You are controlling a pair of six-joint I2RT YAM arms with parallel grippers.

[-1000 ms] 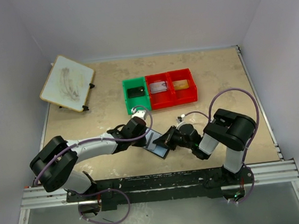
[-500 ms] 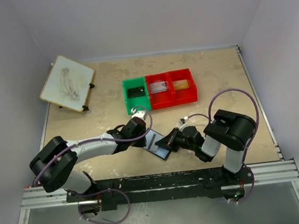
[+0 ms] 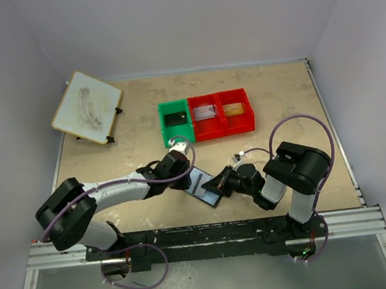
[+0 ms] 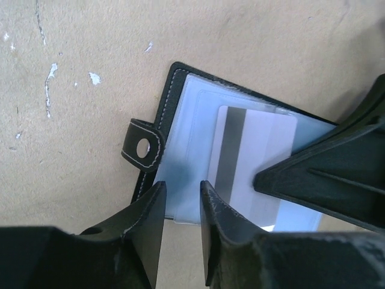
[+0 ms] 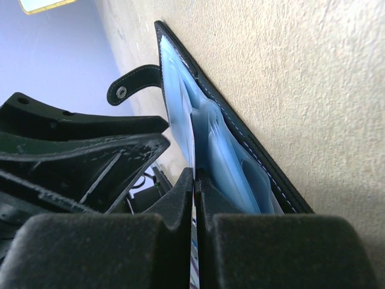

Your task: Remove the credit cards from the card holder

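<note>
credit card (image 4: 252,138) | on card holder (image 4: 186,120) | pinched by right jaws | left jaws beside

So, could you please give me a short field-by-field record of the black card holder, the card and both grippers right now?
Holder: black bifold card holder, open flat on the beige table, pale blue inside up, snap tab out sideways.
Card: pale card with a dark stripe, over the holder's inside.
Right gripper: shut on the card's edge.
Left gripper: jaws slightly apart, empty, over the holder's edge.
</note>
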